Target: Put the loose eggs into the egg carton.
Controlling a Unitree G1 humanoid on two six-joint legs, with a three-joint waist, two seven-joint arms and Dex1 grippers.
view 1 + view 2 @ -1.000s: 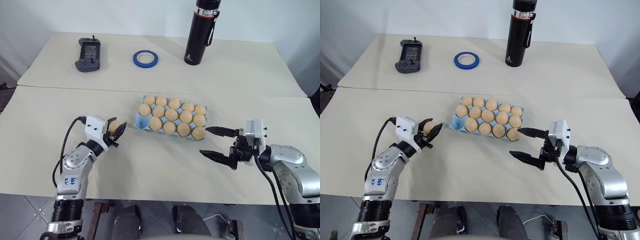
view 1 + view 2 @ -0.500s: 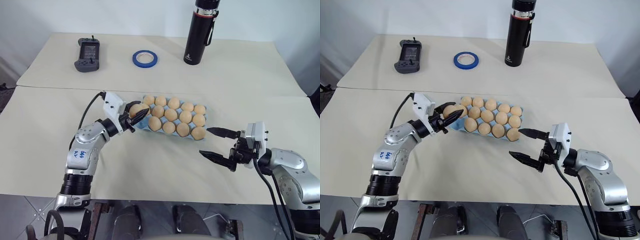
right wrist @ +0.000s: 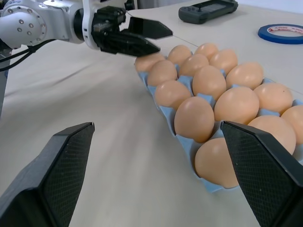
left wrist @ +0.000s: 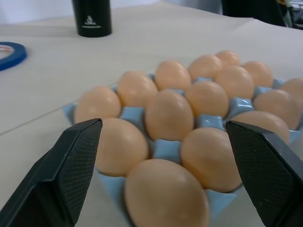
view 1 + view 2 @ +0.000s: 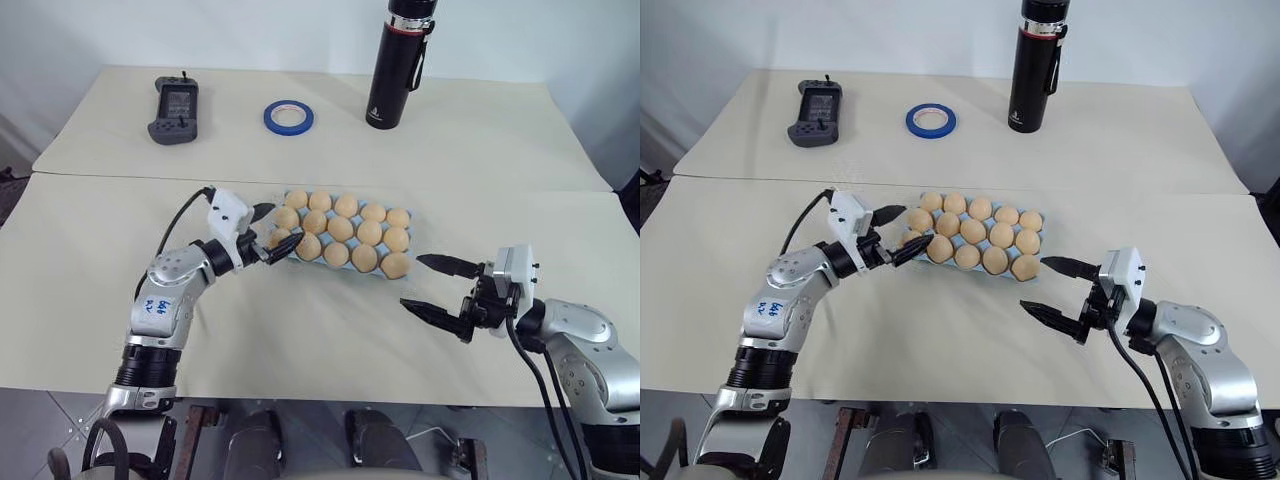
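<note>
At the upper left of the left eye view a dark handheld game controller (image 5: pixel 174 110) lies on the far table (image 5: pixel 500 140), and just to its right sits a blue tape ring (image 5: pixel 289 117), flat on the surface. Below these, in the left-centre of the frame, the left gripper (image 5: pixel 270 232) reaches in from the lower left and sits at the left end of the egg carton (image 5: pixel 286 254); its two black fingers stand wide apart with nothing held between them, one finger above the carton's corner and the other low beside it. An egg (image 5: pixel 279 239) rests in the carton's near-left corner cup, right between those spread fingers. The light blue carton lies in the middle of the frame on the near table (image 5: pixel 80 260), angled a little so that its right end comes closer to the lower edge, and its cups hold three rows of pale tan-orange eggs (image 5: pixel 340 228). Above the carton, at the top centre, a tall black bottle (image 5: pixel 402 62) stands upright on the far table. At the lower right the right gripper (image 5: pixel 436 286) points toward the carton's right end, fingers spread wide and empty, the upper one close to the nearest egg (image 5: pixel 396 265) at that corner.
</note>
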